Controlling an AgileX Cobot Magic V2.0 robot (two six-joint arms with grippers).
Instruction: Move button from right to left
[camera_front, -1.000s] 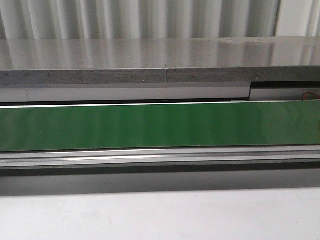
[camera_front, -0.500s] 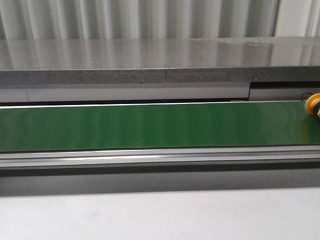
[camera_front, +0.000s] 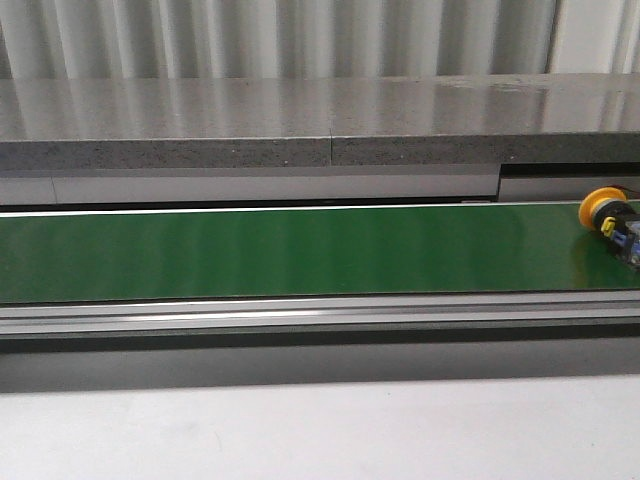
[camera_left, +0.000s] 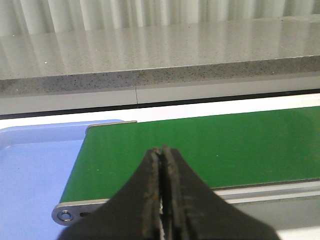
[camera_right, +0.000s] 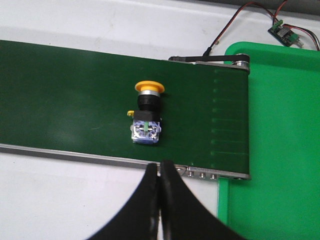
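Grey corrugated panels back the scene, with a speckled stone ledge (camera_front: 320, 120) running across in front of them. Below it a green belt (camera_front: 300, 250) stretches along the worktop (camera_front: 320, 430). Near the belt's right end lies the button (camera_front: 611, 219) on its side, yellow cap toward the far edge. A green tray (camera_right: 280, 140) sits past that end, a blue tray (camera_left: 35, 170) past the left end. Left end effector (camera_left: 161, 155) and right end effector (camera_right: 160, 167) are both pinched closed, holding nothing, the right high above the worktop.
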